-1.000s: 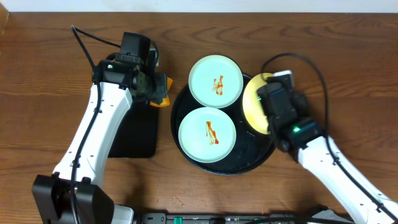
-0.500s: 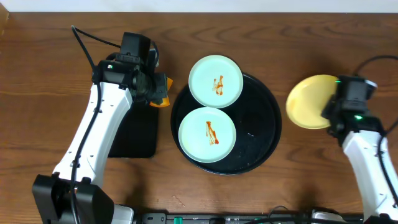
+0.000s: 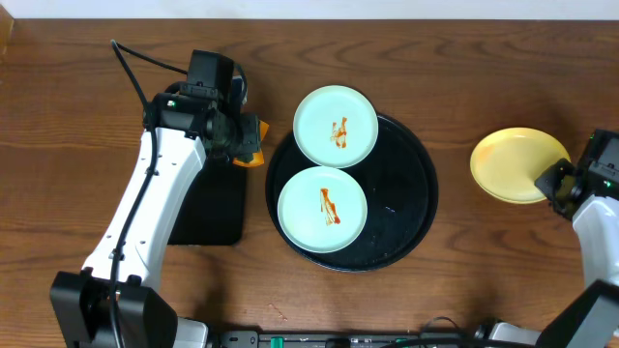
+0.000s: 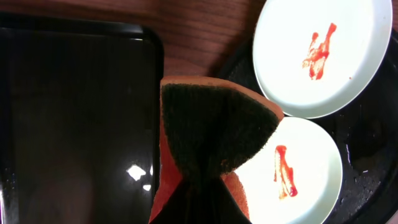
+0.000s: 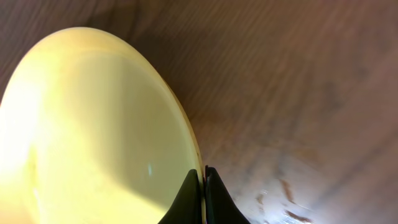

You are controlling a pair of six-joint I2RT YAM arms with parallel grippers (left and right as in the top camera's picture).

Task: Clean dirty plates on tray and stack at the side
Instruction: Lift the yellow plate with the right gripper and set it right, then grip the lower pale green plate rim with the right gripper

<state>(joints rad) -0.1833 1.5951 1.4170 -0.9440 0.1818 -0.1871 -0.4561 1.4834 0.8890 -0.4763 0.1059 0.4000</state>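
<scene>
a large round black tray point(image 3: 411, 208) with a raised rim sits mid-table on the brown wood-grain tabletop point(image 3: 484, 68). two small round glossy pale mint-green plates lie on it, touching each other. the upper mint plate point(image 3: 336, 127) is at the tray's 11 o'clock and overhangs the rim. the lower mint plate point(image 3: 322, 209) is at about 8 o'clock, inside the rim. each carries an orange-red sauce streak at its centre. from 1 to 5 o'clock the tray is bare black with a few small glints.

a small round glossy yellow plate point(image 3: 517, 164) is off the tray, at its 3 o'clock, well apart from the rim and over bare wood. the right gripper point(image 3: 553, 180) has it at the plate's 4 o'clock edge. the right wrist view shows both fingers clenched on the thin rim, one on each face. the face in view is plain yellow. whether the plate touches the wood cannot be told.

the left gripper point(image 3: 244, 138) hangs at the round tray's 10 o'clock, just beside its rim, near the 1 o'clock corner of a smaller rectangular black tray point(image 3: 208, 208). its fingers are clamped on an orange sponge point(image 4: 214, 124) with a dark green scouring face, pinching it so that it fans out.
</scene>
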